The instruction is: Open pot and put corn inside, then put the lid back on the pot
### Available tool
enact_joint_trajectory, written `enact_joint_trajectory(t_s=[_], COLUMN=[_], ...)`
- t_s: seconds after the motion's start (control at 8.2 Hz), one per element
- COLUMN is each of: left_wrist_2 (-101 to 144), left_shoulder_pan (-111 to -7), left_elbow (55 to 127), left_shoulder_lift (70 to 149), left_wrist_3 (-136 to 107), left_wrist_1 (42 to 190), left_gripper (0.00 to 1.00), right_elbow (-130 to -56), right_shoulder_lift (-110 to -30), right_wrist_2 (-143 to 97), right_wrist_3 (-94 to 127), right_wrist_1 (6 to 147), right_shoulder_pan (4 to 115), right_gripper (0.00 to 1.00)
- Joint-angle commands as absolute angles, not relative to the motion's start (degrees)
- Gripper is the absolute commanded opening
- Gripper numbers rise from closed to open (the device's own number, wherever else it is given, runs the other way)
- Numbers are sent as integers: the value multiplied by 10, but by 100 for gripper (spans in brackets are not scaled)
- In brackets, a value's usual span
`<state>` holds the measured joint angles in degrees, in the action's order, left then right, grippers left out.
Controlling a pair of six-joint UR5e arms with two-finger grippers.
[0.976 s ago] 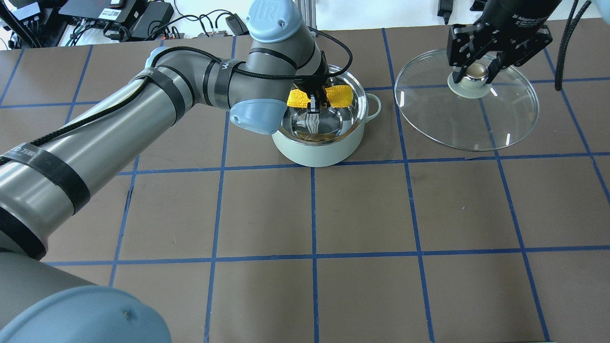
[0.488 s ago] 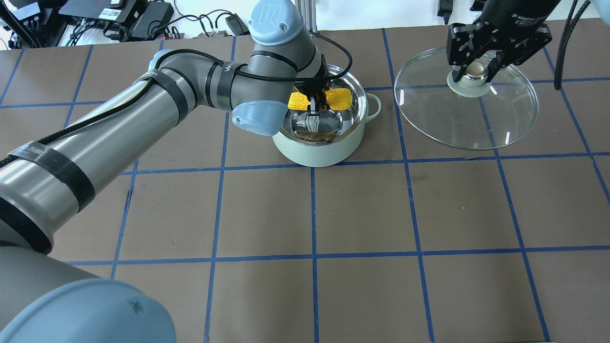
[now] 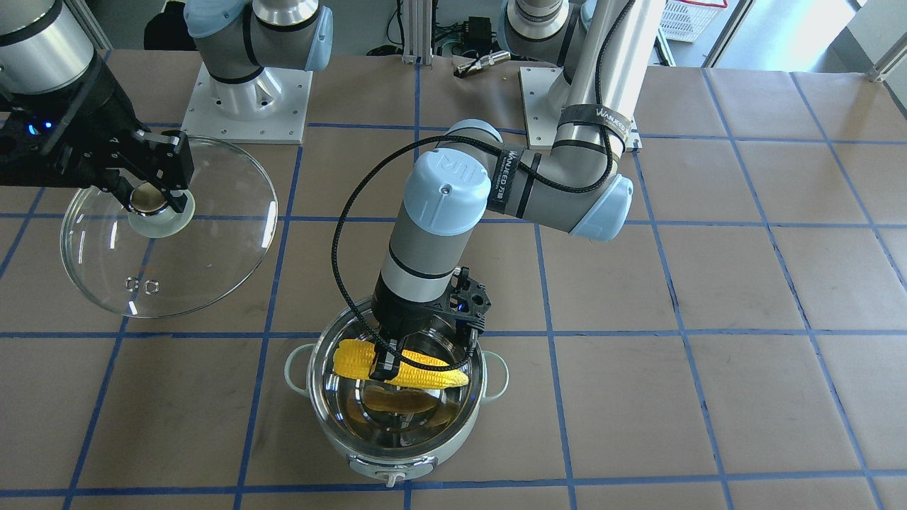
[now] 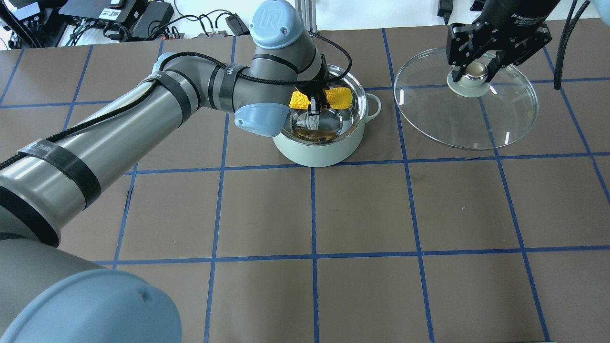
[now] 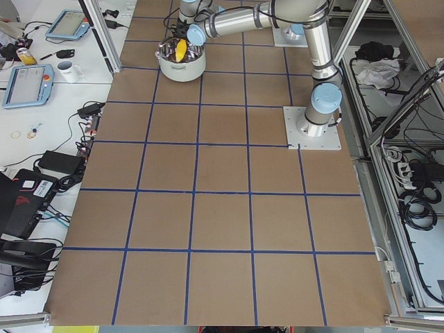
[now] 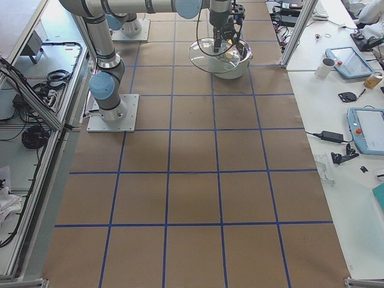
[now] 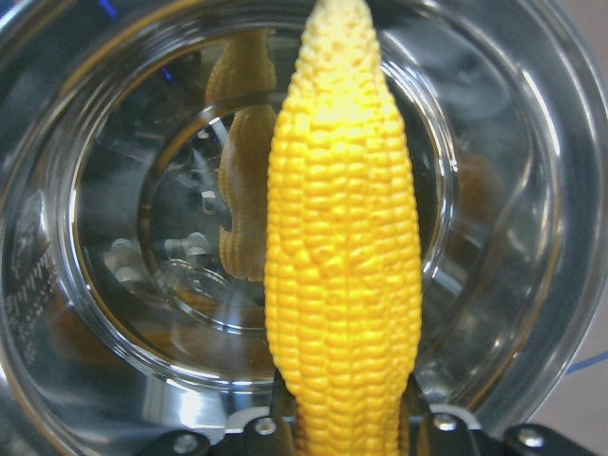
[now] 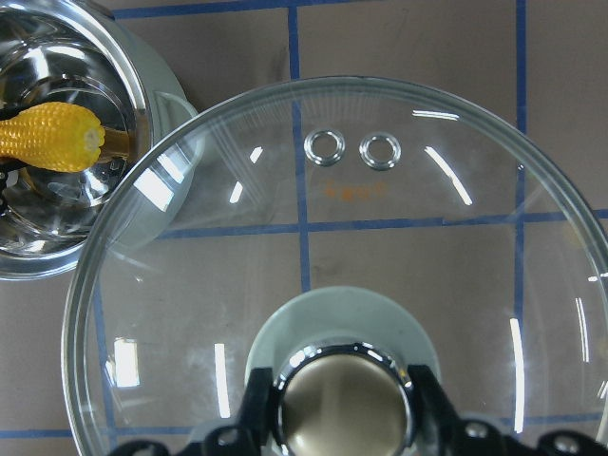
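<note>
Clamping corn mid-length, left gripper above pot.

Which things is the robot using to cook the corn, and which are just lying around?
For the job:
pot
corn, held by the left end effector
lid, held by the right end effector

Just lying about:
white mug
control tablet
cables
</note>
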<state>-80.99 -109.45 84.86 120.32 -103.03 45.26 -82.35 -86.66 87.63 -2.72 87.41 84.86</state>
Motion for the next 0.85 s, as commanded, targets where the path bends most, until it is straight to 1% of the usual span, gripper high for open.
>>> enact_joint_trajectory(t_s=[0.0,0.24,0.37,0.49,0.61,0.73], left_wrist_2=[-812,-815,-815,-815,-816,-816], left_shoulder_pan=[-1094,-1094,-1094,-1094,-1094,-1094], left_elbow=[849,849,849,849,849,849], left_shoulder_lift=[1207,1206,1202,1201,1204,1205], left_wrist_3=[-1028,-1028,-1028,-1028,-1029,-1030], left_wrist_1=[428,427,426,426,425,416], left_gripper=[29,43,53,61,80,88], right_elbow=[-824,-824,-824,-824,-824,-824], right_shoulder_lift=[-867,-867,-867,-867,-867,-867], right_wrist_2=[876,875,875,875,875,875], right_wrist_3=[-27,-27,-26,-26,-26,-26], right_wrist_1=[875,875,875,875,875,875], right_shoulder_pan=[849,848,849,849,849,849], right_gripper=[30,30,30,30,30,30])
